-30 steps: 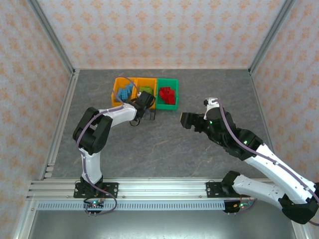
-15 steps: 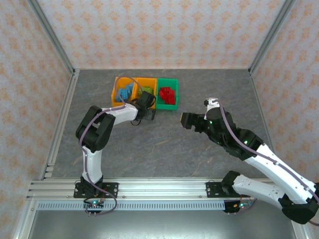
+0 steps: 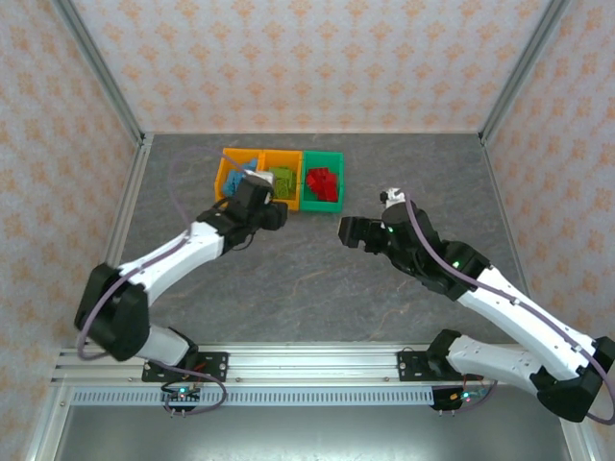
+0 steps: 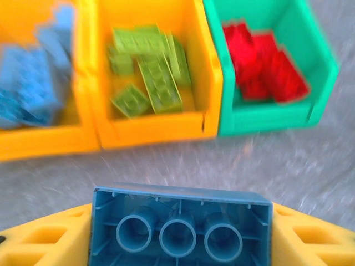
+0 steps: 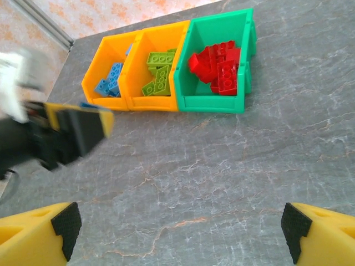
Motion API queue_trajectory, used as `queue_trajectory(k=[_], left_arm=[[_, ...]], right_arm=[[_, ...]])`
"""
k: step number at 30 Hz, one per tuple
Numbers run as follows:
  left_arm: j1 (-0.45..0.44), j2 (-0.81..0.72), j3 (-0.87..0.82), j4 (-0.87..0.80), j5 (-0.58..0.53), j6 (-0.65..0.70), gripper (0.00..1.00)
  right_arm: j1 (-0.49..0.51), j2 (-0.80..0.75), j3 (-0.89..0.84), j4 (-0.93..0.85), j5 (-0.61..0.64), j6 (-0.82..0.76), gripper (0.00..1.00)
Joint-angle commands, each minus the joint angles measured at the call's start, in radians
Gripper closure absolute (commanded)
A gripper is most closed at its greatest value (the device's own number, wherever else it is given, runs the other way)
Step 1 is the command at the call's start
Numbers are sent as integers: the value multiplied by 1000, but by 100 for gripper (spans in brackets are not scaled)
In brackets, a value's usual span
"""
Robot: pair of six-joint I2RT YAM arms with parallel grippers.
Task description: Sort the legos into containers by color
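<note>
My left gripper (image 4: 180,237) is closed on a blue brick (image 4: 180,213), gripped by its two short ends with the hollow underside facing the wrist camera. Just ahead stand the three bins side by side: the left orange bin (image 4: 39,145) with blue legos (image 4: 33,94), the middle orange bin (image 4: 158,126) with lime ones (image 4: 150,77), and the green bin (image 4: 266,119) with red ones (image 4: 260,72). I judge this is the carry step. The brick faces the middle bin, so next I must shift left over the blue pile and then release. My right gripper (image 5: 180,224) hangs wide and holds nothing.
</note>
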Motion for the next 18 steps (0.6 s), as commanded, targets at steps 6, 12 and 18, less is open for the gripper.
queue_trajectory(k=[6, 12, 18], left_arm=[[218, 212, 272, -86, -28, -20, 44], [295, 430, 479, -102, 2, -52, 43], [326, 580, 664, -175, -8, -14, 26]], right_arm=[[4, 40, 28, 40, -63, 34, 5], [3, 16, 25, 2, -60, 47, 5], [3, -10, 14, -13, -44, 52, 5]])
